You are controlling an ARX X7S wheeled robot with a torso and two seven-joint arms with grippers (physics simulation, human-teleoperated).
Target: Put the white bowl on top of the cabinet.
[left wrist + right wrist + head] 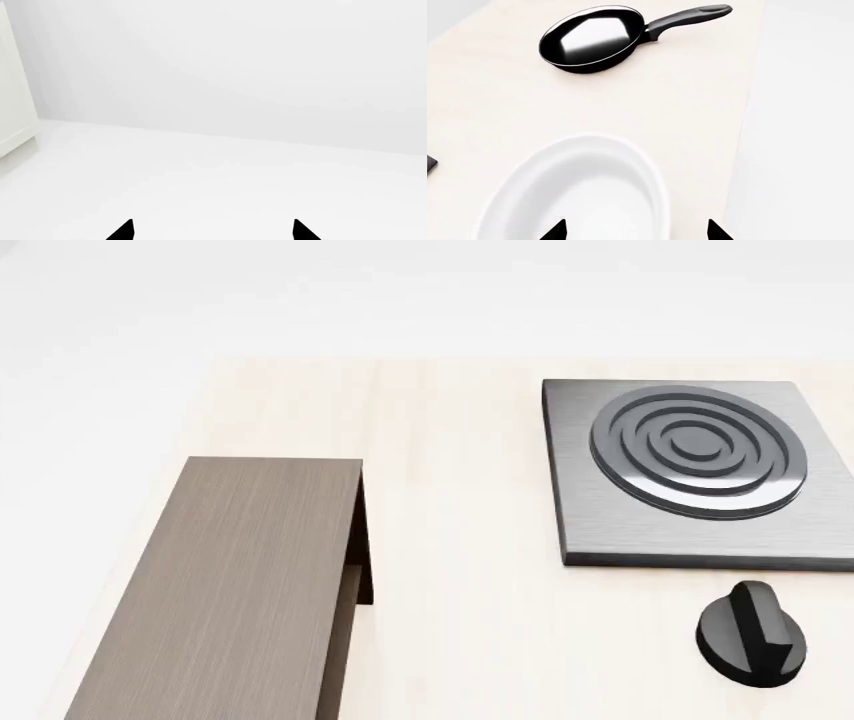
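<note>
The white bowl (587, 190) sits on the pale wooden table (494, 115) in the right wrist view, directly under my right gripper (637, 231). That gripper is open: one fingertip (556, 231) is over the bowl's inside, the other beyond its rim on the side towards the table's edge. The grey-brown cabinet (227, 580) lies at the left of the head view with a bare flat top. Neither the bowl nor either gripper shows in the head view. My left gripper (213, 232) is open and empty, with only white floor and wall before it.
A black frying pan (590, 37) with a long handle lies on the table beyond the bowl. A square grey stove plate (694, 455) and a black knob (751, 632) sit to the cabinet's right. The table's edge (740, 140) runs close beside the bowl. A white furniture piece (13, 100) shows in the left wrist view.
</note>
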